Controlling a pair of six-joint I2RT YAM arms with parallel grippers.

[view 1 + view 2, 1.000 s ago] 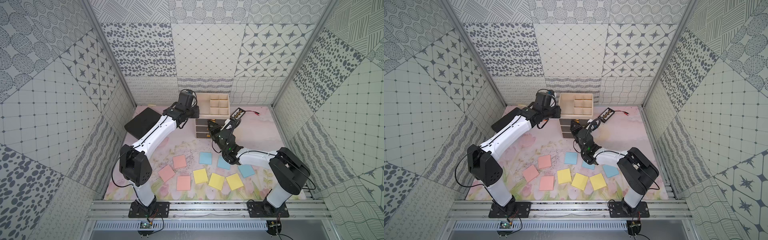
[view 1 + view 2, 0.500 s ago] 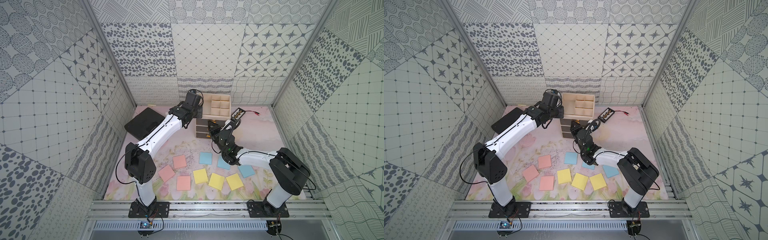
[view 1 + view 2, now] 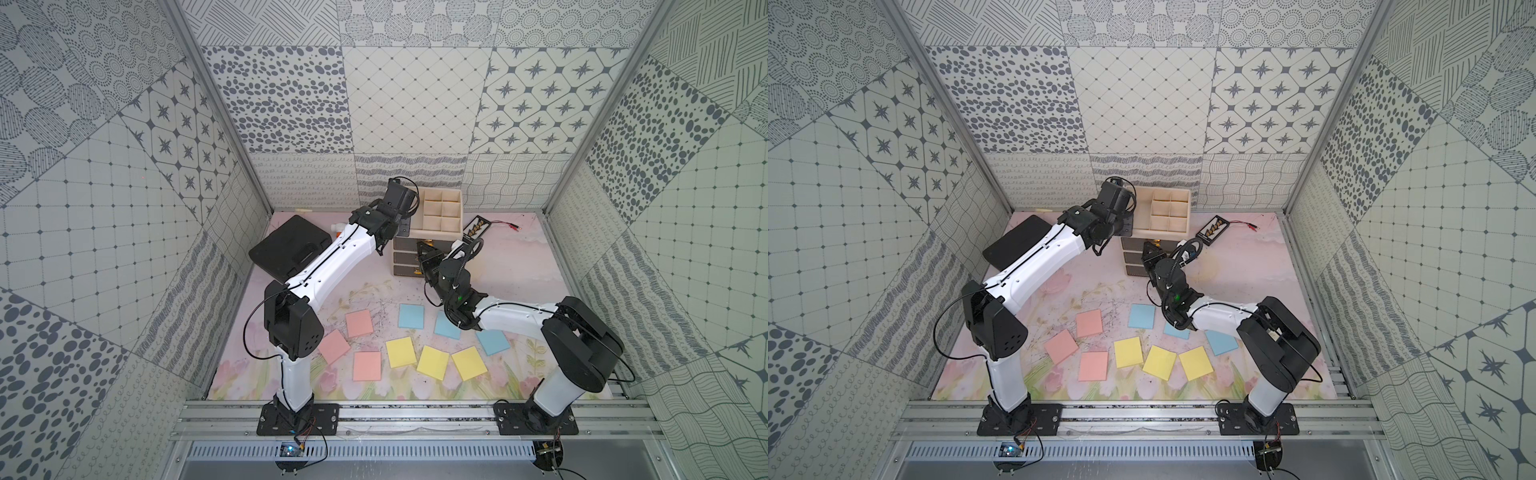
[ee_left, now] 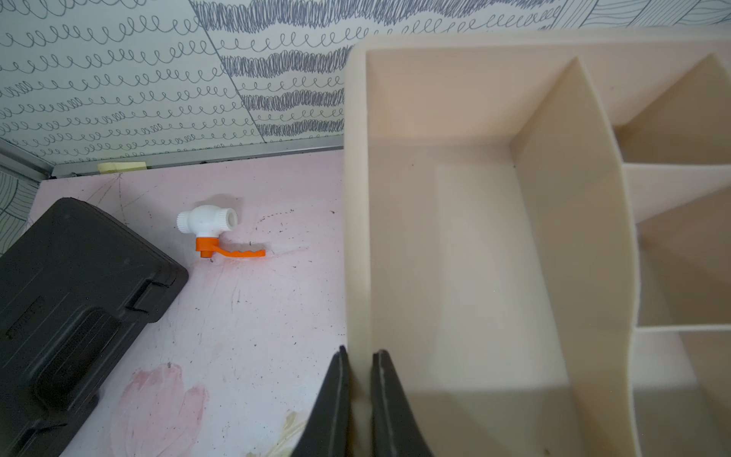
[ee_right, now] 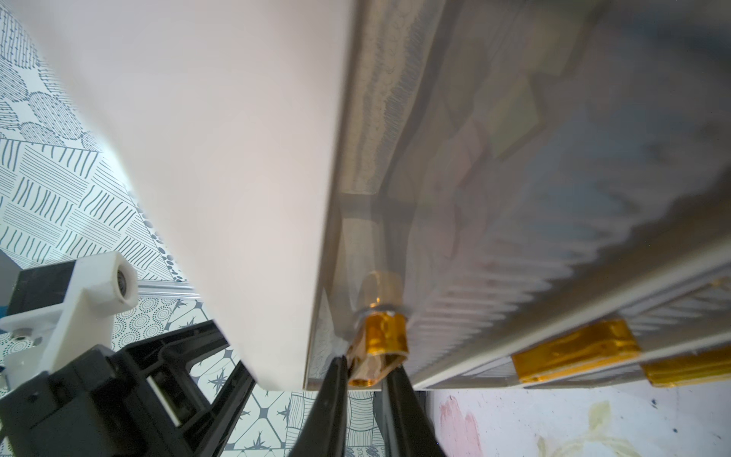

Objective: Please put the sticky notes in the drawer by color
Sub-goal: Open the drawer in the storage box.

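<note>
At the back of the desk (image 3: 519, 266) stands a chest of drawers (image 3: 405, 266) with a cream tray (image 4: 356, 198) on top; the sticky notes (image 3: 432, 362) lie near the front. Left hand (image 4: 360, 356) pinches the tray wall, right hand (image 5: 367, 366) grips a gold knob (image 5: 385, 332): the step is opening, and next, I think, comes a straight pull.

1. The left arm (image 3: 332, 257) stretches far forward, its white forearm nearly straight and its black wrist bent down at the end.
2. The left gripper (image 4: 359, 354) points downward. Its two black fingers (image 4: 336, 395) stand close together, one on each side of a cream tray wall (image 4: 356, 237), pinching it.
3. The right arm (image 3: 511, 318) lies low, its elbow folded near the base and its forearm angled forward and inward.
4. The right gripper (image 5: 366, 362) is nearly closed, clamping the end of a gold drawer knob (image 5: 385, 332) between its tips.
</note>
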